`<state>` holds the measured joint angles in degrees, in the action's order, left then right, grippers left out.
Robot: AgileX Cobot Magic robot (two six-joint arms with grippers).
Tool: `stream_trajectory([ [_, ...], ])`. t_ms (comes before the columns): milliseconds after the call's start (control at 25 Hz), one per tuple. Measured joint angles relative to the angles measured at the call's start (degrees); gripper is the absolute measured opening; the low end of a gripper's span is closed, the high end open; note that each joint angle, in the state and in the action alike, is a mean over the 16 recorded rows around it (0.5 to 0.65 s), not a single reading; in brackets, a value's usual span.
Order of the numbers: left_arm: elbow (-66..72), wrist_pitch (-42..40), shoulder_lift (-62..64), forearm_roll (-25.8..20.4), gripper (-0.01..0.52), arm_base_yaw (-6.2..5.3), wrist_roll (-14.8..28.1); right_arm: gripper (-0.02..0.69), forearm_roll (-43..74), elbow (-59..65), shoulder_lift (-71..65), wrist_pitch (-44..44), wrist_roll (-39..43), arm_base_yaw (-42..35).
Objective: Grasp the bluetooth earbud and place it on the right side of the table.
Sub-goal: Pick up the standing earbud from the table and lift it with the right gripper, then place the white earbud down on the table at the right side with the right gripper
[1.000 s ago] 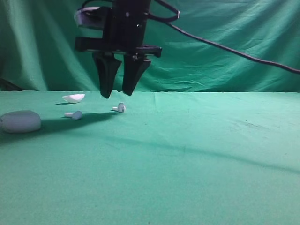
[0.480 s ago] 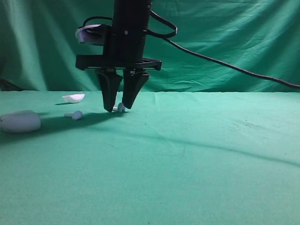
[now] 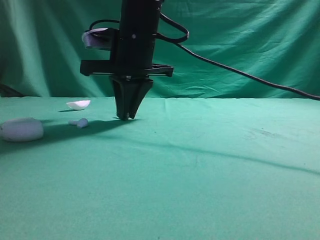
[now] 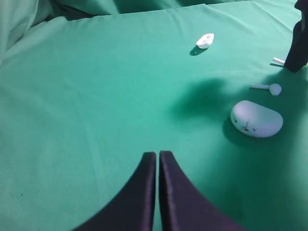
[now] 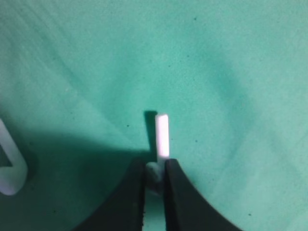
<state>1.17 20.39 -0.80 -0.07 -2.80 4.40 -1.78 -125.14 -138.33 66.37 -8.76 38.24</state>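
On the green table (image 3: 210,190), the right gripper (image 5: 155,169) pinches the bluetooth earbud (image 5: 161,135) by its head, stem toward twelve o'clock; so slight a hold risks slipping on lifting, while the left gripper (image 4: 158,161) hangs pressed together.

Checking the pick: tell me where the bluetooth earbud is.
The bluetooth earbud lies left of centre on the table, head pinched in the right gripper, right of the other earbud.

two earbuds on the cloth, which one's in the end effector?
The bluetooth earbud pinched by the right end effector, only its stem poking out. The other earbud lies free to its left, beside the oval case.
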Motion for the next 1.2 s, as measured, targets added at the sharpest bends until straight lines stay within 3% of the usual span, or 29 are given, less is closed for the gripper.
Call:
stream_trajectory([
  [360, 0.0, 0.0, 0.0, 0.0, 0.0, 0.0, 0.0, 0.088, 0.8, 0.4, 8.6, 2.6, 1.6, -1.7],
  [640, 0.0, 0.0, 0.0, 0.0, 0.0, 0.0, 0.0, 0.088, 2.4, 7.5, 22.9, 4.6, 3.7, -7.6],
  [880, 0.0, 0.0, 0.0, 0.0, 0.0, 0.0, 0.0, 0.088, 3.9, 25.0, 38.2, 1.7, 5.2, -15.7],
  [1200, 0.0, 0.0, 0.0, 0.0, 0.0, 0.0, 0.0, 0.088, 4.4, 54.8, 50.5, -10.1, 5.5, -24.4],
])
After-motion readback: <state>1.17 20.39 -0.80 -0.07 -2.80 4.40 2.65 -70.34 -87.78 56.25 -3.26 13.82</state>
